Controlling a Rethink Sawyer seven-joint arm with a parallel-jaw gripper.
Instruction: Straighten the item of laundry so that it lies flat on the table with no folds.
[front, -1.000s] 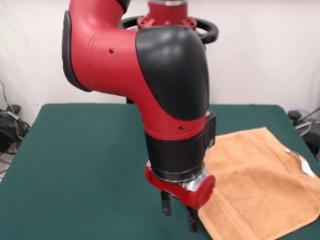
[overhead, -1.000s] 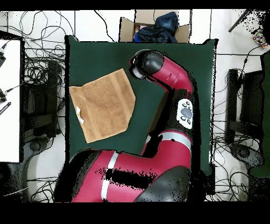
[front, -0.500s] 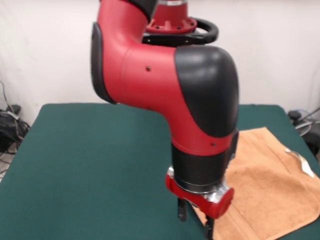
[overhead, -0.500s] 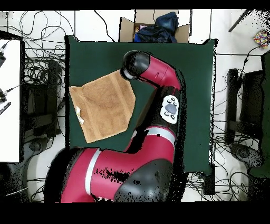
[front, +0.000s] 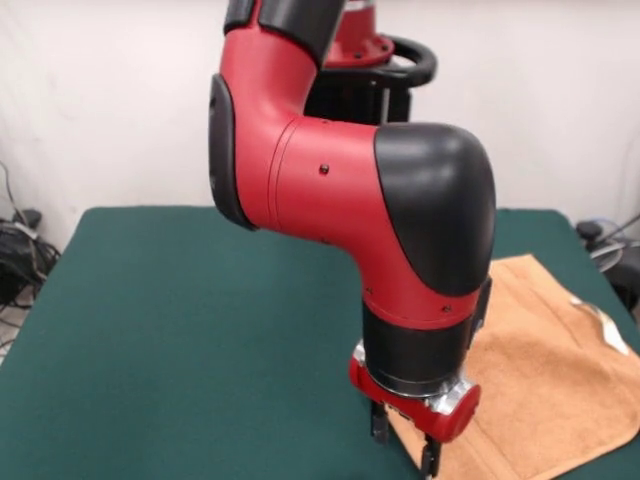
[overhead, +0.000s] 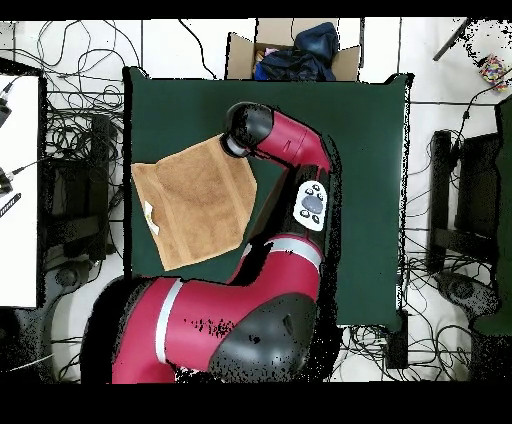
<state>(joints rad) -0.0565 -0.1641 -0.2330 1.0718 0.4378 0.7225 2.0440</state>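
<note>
Gripper (front: 404, 447) was down low at the towel's (front: 540, 370) corner nearest the front camera. Two dark fingers (front: 380, 425) showed with a gap between them: jaws open, nothing clamped. One finger sat off the cloth over green felt, the other at or over the towel edge; couldn't tell if it touched. Towel lay spread near one long table edge, small white tag (front: 600, 322) on its outer side. Overhead, arm (overhead: 285, 150) covered that corner.

Beside the jaws, the towel (front: 540, 370) is rough, matt terry cloth. The table (front: 190, 330) looks felt-like, matt. The arm (front: 340, 190) is smooth, glossy plastic.
</note>
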